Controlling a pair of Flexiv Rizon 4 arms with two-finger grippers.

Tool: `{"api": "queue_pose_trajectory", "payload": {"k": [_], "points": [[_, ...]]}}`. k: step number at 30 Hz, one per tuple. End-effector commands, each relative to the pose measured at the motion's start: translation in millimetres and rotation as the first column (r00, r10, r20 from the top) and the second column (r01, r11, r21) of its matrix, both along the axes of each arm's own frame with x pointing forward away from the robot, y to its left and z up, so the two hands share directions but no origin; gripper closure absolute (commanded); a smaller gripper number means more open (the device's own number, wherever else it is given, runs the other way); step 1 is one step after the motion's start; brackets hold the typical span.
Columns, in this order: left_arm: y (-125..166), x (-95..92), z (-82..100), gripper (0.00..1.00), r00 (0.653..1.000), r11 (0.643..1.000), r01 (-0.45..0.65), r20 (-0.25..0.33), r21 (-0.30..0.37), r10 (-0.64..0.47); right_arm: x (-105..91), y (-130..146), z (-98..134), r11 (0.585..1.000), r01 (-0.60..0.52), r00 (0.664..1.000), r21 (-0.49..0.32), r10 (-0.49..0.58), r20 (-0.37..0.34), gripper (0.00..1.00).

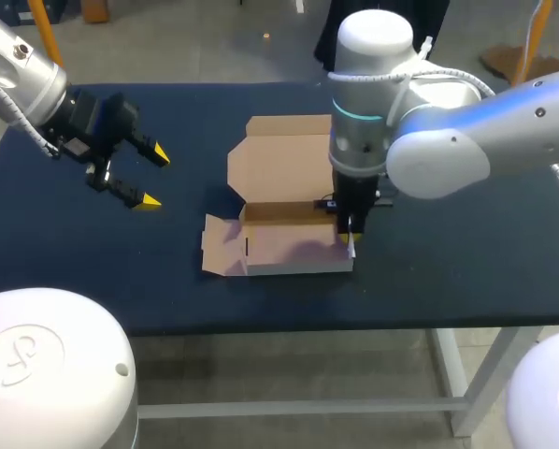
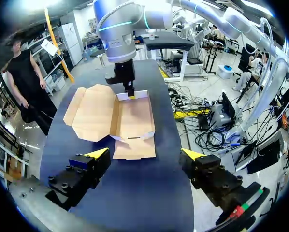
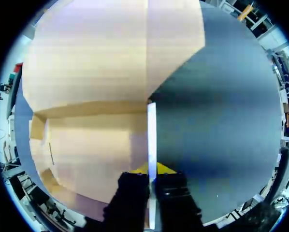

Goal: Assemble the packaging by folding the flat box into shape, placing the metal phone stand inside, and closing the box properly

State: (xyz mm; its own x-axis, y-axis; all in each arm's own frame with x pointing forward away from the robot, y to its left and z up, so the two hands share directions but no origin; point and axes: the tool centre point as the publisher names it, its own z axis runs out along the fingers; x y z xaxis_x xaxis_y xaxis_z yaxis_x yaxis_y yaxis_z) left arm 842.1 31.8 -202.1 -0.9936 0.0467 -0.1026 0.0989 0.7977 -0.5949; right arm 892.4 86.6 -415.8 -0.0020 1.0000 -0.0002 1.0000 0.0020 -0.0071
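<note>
Left arm (image 1: 18,79): upper left of frame, jaws spread wide, empty.
Right arm (image 1: 466,140): enters from right, wrist pointing down mid-frame, jaws pinching box wall (image 3: 151,140).

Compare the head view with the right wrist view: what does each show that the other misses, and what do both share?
Head view only: the whole box, lid laid open, and the left arm's jaws open above the table, apart from the box. Right wrist view only: a close-up of the box's white-edged side wall pinched between the right jaws. Shared: the box and table.
</note>
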Motion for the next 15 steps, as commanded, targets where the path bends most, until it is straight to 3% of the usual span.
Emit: {"api": "queue_pose_trajectory", "payload": {"k": [1, 14, 15], "points": [[0.6, -0.6, 1.2, 0.00, 1.000, 1.000, 0.000, -0.002, 0.004, 0.000, -0.2, -0.2, 0.7, 1.000, 0.000, 1.000, 0.000, 0.000, 0.000, 1.00], [0.6, -0.6, 1.2, 0.00, 1.000, 1.000, 0.000, -0.002, 0.004, 0.000, -0.2, -0.2, 0.7, 1.000, 0.000, 1.000, 0.000, 0.000, 0.000, 1.00], [1.2, -0.3, 2.7, 0.00, 0.999, 0.999, -0.034, -0.021, -0.028, 0.034, -0.2, -0.2, 0.7, 1.000, 0.000, 1.000, 0.000, 0.000, 0.000, 1.00]]}}
